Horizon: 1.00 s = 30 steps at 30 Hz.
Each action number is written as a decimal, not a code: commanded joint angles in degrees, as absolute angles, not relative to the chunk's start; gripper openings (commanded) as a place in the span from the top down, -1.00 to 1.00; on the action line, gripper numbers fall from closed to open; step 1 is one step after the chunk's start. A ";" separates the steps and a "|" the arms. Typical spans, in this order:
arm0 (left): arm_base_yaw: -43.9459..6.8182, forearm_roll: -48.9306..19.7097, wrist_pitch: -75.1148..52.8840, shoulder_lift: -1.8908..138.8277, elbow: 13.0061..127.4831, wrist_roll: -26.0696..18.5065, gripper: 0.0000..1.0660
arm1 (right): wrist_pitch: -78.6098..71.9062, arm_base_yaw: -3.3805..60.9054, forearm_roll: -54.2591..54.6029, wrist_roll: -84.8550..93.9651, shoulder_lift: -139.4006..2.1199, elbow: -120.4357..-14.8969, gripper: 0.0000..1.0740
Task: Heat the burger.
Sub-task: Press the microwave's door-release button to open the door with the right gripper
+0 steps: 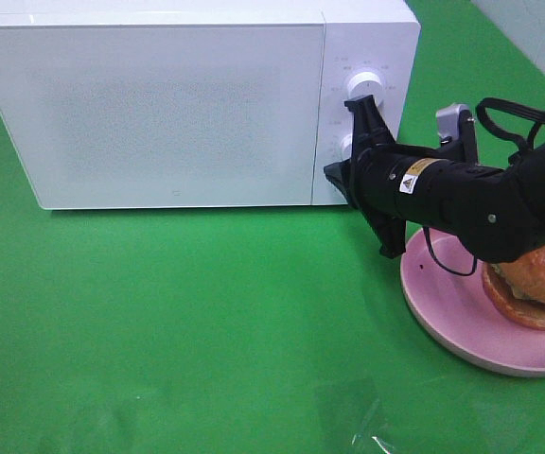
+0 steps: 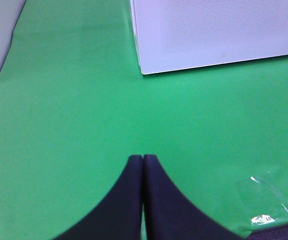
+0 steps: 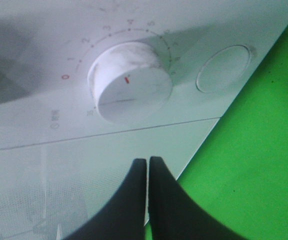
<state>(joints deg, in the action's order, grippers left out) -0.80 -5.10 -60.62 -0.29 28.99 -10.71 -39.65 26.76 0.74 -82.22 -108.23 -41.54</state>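
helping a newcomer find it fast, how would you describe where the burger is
Start at the white microwave; to its front right lies a round pink plate. The burger sits on the plate's right side, the only golden-brown thing in view.

Black arm (image 1: 481, 203), yellow warning sticker (image 1: 413, 176), looped black cables (image 1: 518, 113), tapered black fingers (image 3: 129, 200).

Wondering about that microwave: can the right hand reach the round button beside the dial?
Probably yes: the right hand hovers shut near the round button, nothing between them.
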 commanded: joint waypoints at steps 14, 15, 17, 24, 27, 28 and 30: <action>-0.69 -5.27 -59.82 -1.43 28.88 -10.49 1.00 | -43.43 26.93 9.28 -82.56 -112.30 -42.11 1.00; -0.69 -5.27 -59.82 -1.43 28.88 -10.49 1.00 | -43.43 26.93 9.28 -82.56 -112.30 -42.11 1.00; -0.69 -5.27 -59.82 -1.43 28.88 -10.49 1.00 | -43.49 26.93 10.20 -82.56 -112.47 -42.11 1.00; -0.69 -5.27 -59.82 -1.43 28.88 -10.49 1.00 | -43.60 26.93 12.83 -82.51 -113.90 -42.80 1.00; -0.69 -5.27 -59.82 -1.43 28.88 -10.49 1.00 | -43.43 26.93 12.78 -82.51 -114.48 -44.06 1.00; -0.69 -5.27 -59.82 -1.43 28.88 -10.49 1.00 | -43.43 26.93 12.78 -82.51 -114.48 -44.06 1.00; -0.69 -5.27 -59.82 -1.43 28.88 -10.49 1.00 | -43.32 26.93 13.46 -82.45 -115.22 -45.84 1.00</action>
<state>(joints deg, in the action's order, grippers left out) -0.80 -5.10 -60.62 -0.29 28.99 -10.71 -43.20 26.76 12.83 -82.28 -114.82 -44.40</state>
